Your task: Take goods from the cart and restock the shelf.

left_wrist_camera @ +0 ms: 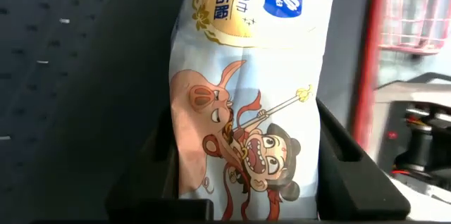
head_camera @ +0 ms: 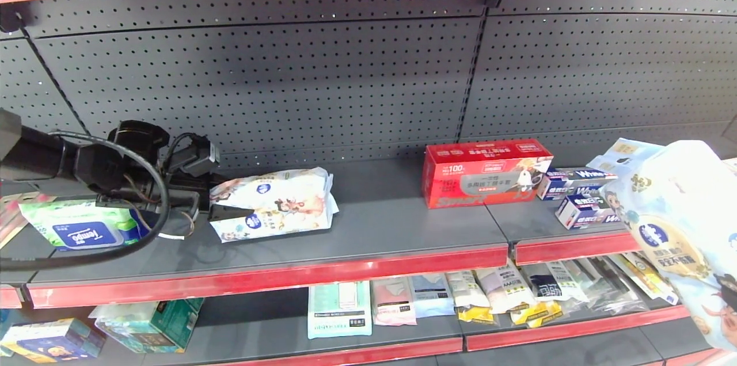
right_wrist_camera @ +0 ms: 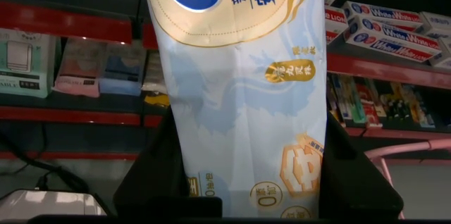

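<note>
One pack [head_camera: 276,202] is laid on the shelf [head_camera: 374,228], gripped by the closed left gripper [left_wrist_camera: 246,150]; release is pending. A second pack [head_camera: 679,222] is clamped in the right gripper [right_wrist_camera: 250,146] off the shelf's right end, not yet placed.

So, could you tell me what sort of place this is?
Probably a shop aisle: pegboard shelf with red edge rail, red box and toothpaste boxes on it; left gripper holds a cartoon pack, right gripper a blue pack.

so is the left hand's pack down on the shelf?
Yes: pack lies flat on the shelf, left hand shut on it.
</note>
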Tool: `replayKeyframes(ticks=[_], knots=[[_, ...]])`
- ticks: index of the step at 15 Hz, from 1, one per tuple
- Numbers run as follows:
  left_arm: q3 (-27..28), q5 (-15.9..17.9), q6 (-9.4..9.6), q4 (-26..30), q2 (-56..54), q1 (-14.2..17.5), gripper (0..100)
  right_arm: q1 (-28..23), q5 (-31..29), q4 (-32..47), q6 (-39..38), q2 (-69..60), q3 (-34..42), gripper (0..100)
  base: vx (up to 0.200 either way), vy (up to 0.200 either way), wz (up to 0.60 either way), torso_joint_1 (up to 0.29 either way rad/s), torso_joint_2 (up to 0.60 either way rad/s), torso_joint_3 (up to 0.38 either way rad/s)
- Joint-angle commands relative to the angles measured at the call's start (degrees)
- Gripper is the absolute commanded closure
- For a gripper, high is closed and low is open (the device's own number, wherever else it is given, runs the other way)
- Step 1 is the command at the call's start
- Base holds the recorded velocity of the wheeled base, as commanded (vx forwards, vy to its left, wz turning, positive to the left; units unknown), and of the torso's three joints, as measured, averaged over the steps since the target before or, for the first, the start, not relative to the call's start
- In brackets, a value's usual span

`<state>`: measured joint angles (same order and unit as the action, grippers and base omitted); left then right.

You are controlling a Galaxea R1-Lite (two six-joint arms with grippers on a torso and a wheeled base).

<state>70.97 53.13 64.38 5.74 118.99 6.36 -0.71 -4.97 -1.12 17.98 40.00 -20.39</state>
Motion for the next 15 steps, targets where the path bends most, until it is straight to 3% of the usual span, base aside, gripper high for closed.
replayKeyframes(ticks=[1,5,7,8,10,12,15], knots=[[-2.0,0.5,0.05,-0.2,-1.1,0.1,100,0.0,0.0,0.0,0.0,0.0,0.0,100,0.0,0.0,0.0,0.0,0.0,0.0],[-3.8,1.7,0.22,-0.1,-2.8,0.0,100,0.0,0.0,0.0,0.0,0.0,0.0,100,0.0,0.0,0.0,0.0,0.0,0.0],[-4.6,1.7,1.28,-0.1,-2.8,0.1,100,0.0,0.0,0.0,0.0,0.2,-0.2,100,0.0,0.0,0.0,0.0,0.0,0.0],[-5.1,1.7,3.12,0.0,-2.7,0.2,100,0.0,0.0,0.1,0.1,0.2,-0.3,100,0.0,0.0,0.0,0.0,0.0,0.0],[-5.8,1.6,3.74,-0.1,-2.7,0.2,100,0.0,0.0,0.1,0.1,0.2,-0.4,100,0.0,0.0,0.0,0.0,0.0,0.0],[-7.6,1.6,6.2,0.0,-2.7,0.2,100,0.0,-0.1,0.1,0.1,0.1,-0.5,100,0.0,0.0,0.0,0.0,0.0,0.0],[-8.0,1.4,7.69,0.0,-2.5,0.8,100,0.0,-0.2,0.1,0.1,0.0,-0.7,100,0.0,0.0,0.0,0.0,0.0,0.0]])
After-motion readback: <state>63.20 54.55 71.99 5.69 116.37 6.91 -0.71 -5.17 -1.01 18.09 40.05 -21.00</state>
